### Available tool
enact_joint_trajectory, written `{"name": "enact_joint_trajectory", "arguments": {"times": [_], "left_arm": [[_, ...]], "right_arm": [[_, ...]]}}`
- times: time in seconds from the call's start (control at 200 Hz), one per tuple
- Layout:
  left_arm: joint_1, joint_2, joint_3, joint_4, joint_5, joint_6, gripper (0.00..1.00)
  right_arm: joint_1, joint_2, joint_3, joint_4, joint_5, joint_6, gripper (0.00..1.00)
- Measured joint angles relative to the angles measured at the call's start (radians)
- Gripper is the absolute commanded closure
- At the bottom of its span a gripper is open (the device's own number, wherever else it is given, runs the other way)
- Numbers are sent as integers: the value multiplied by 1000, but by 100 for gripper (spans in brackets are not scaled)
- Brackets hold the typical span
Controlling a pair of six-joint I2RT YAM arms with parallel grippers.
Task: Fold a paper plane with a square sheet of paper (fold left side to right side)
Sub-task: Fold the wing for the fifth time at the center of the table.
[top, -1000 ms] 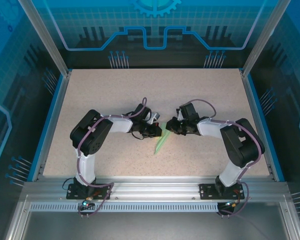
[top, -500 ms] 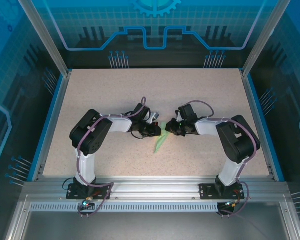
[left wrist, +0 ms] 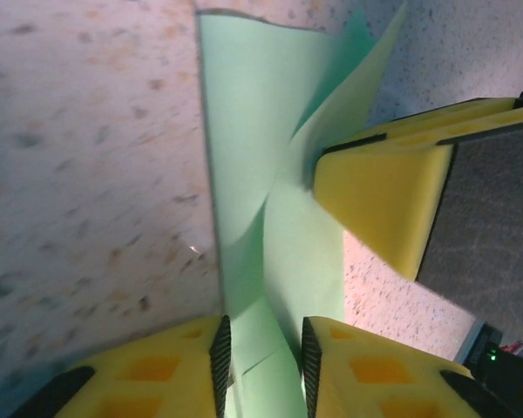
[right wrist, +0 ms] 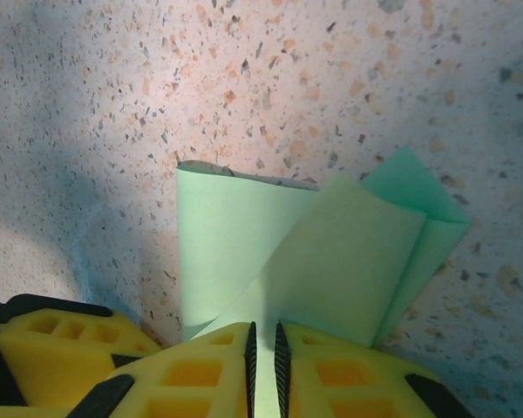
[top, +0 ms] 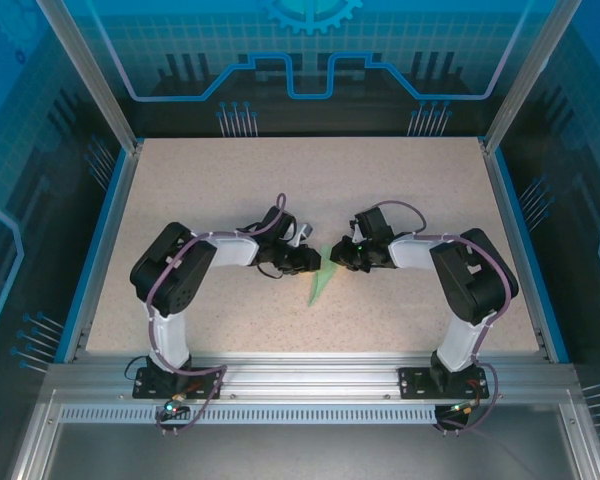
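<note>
**Plane at mid-tabletop, one tool slightly open, one apart**

The plane (top: 318, 283) lies near the middle of the tabletop (top: 230, 190). It is a slim, pale green dart whose point aims toward the arms' bases. Its wider end sits between the two tools, where both arms reach inward from their sides and meet close together.

The left tool (left wrist: 261, 333) stands with its jaws apart — a strip of the green paper runs up through the gap between the black pads. Whether the strip touches either pad I cannot tell. In that wrist view the paper fans out ahead in overlapping layers, loose rather than pressed flat on the speckled surface.

The right tool (right wrist: 263, 338) is slightly open over the plane: its yellow fingers (right wrist: 349, 374) stand at a thin slit, and the paper goes straight into it. Ahead of them the layers spread out — a wide panel on the left with a curled far edge, and a folded-over flap on the right ending in a corner. In the left wrist view one right finger shows as a yellow block at the paper's right edge.
</note>
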State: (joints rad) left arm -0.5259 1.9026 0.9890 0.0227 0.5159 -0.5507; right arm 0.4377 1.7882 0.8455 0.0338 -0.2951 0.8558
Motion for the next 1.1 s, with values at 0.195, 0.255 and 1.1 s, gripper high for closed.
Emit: {"name": "enact_joint_trajectory", "arguments": {"times": [0.195,0.255,1.1], "left_arm": [[15,-124,-53,-52,-21,-1,63],[14,-165,-71,-48,-6,-16,65],[-136,-76,-13,-97,58,-95,68]], "right_arm": [[0,0,0,0,0,0,83],[0,0,0,0,0,0,83],[1,0,5,-9,3,-7,83]]}}
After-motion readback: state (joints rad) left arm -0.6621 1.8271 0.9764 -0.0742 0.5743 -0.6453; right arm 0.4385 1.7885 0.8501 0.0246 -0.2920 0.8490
